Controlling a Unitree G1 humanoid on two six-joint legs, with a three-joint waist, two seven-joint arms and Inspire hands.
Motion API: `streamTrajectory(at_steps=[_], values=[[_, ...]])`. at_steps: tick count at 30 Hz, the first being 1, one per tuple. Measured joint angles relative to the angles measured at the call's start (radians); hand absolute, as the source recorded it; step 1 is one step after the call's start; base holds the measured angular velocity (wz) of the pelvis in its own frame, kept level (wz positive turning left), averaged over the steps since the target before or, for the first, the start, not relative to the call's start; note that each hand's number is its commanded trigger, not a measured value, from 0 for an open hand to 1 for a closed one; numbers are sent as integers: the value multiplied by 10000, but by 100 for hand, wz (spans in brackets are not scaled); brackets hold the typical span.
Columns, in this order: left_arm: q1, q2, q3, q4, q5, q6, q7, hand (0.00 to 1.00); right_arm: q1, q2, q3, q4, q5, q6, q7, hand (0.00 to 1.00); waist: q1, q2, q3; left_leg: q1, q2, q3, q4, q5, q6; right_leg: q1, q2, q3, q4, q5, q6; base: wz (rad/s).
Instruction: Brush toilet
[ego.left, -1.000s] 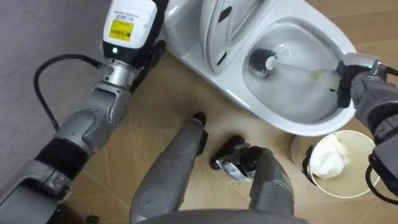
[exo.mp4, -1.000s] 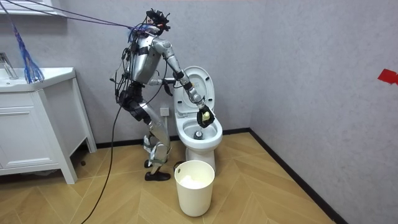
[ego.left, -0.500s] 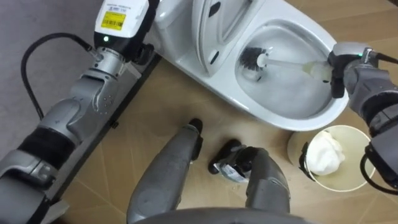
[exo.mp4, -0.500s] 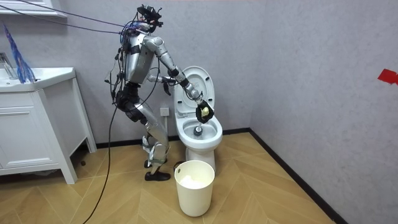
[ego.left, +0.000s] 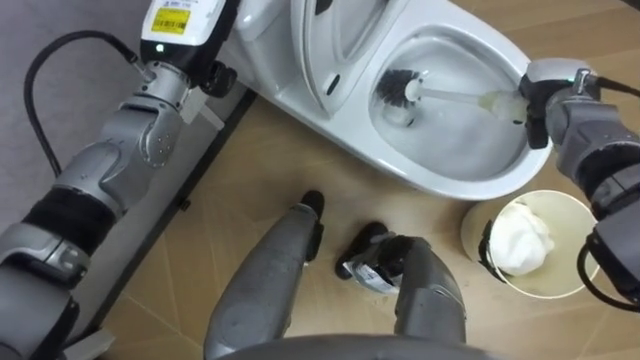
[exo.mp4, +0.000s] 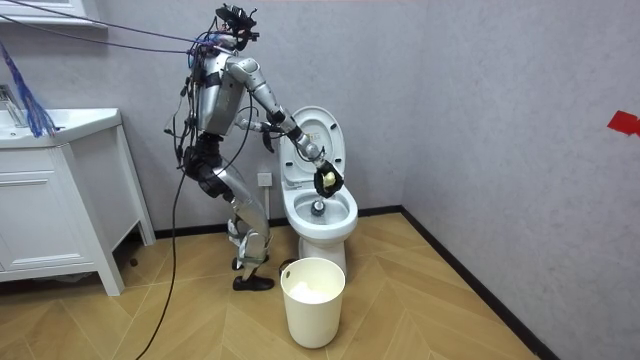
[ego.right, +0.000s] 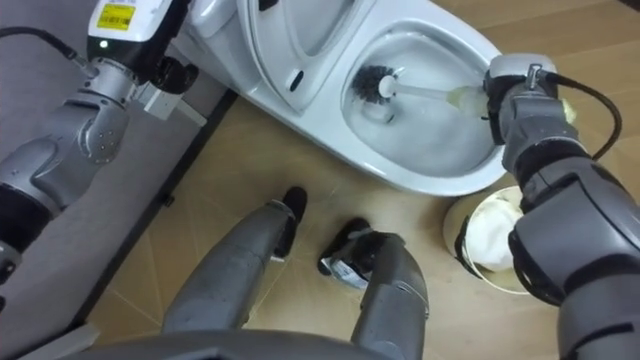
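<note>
Nearest me, the white waste bin (exo.mp4: 312, 300) stands on the wood floor just in front of the toilet (exo.mp4: 345, 218), with a wad of white paper (ego.left: 520, 243) in it. Behind it the robot stands at the toilet's side, on the room view's left, leaning over the bowl, whose lid (exo.mp4: 318, 135) is raised toward the grey wall. Its right hand (ego.left: 548, 98) is clenched round the end of the toilet brush (ego.left: 450, 96), just over the bowl's rim. The handle slants down so the black bristle head (ego.left: 398, 88) sits inside the bowl, against the wall on the lid side. The left hand (ego.left: 195, 30) reaches out beside the tank; whether it is open or closed I cannot tell. I'd say the scrubbing is under way. The next move calls for sweeping the head round the bowl's wall and under the rim, with a firm grip and short strokes so nothing splashes. From across the room the stance and the bin's place are plain, but the brush is a dark speck. The eye views supply the grip and where the bristles press.
</note>
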Motion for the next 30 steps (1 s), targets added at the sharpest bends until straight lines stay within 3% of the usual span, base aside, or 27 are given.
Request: streamTrajectory(at_steps=[8,11,12,13,19,23,25,28,30], values=[[-118,-1,-15,167,-66,-8,-8,0,56,154,1496,-1548,-1473,649,846,100,55,210,-96,-126,34,-196,-16,42,-97,-10,186,-191,-168,-68,-77,3],[-111,-15,-178,388,-235,-73,-7,0,548,91,1777,-2418,-1683,1105,1263,100,-55,383,-211,-54,32,-357,35,-7,-165,216,246,-337,-243,-70,-118,13],[-60,-56,-210,481,-368,-77,-12,0,821,85,1755,-2791,-1687,1302,1510,100,-109,429,-326,-29,36,-381,-4,-17,-163,259,283,-337,-311,-100,-61,5],[-3,-72,-209,500,-540,-74,-8,0,1020,47,1753,-3143,-1687,1525,1715,100,-171,491,-381,-7,36,-378,-32,-16,-163,282,282,-349,-332,-121,-22,0],[259,-61,-175,646,-894,54,5,0,1681,10,1712,-4224,-1746,2308,2508,100,-337,761,-578,71,189,-298,-98,-19,-168,382,412,-366,-539,-98,-14,-6],[257,-38,-178,640,-1265,96,3,0,1669,-49,1590,-4181,-1705,2324,2695,100,-329,763,-578,78,212,-300,-100,-13,-187,379,424,-380,-542,-87,-80,-1],[220,24,-224,495,-1491,70,-6,0,1354,-207,1684,-3664,-1302,2043,2542,100,-305,688,-531,66,209,-303,-91,16,-225,358,408,-392,-534,-86,-104,0],[183,112,-217,199,-1490,6,-4,0,999,-380,1670,-2633,-93,1397,1906,100,-171,472,-390,48,214,-289,-31,119,-266,330,401,-384,-517,-92,-116,0],[150,322,-166,-369,-1481,16,12,0,821,-399,1368,-1722,1761,889,1309,100,-76,66,-173,-4,193,-210,-118,220,-239,208,344,-364,-472,-102,-136,8]])
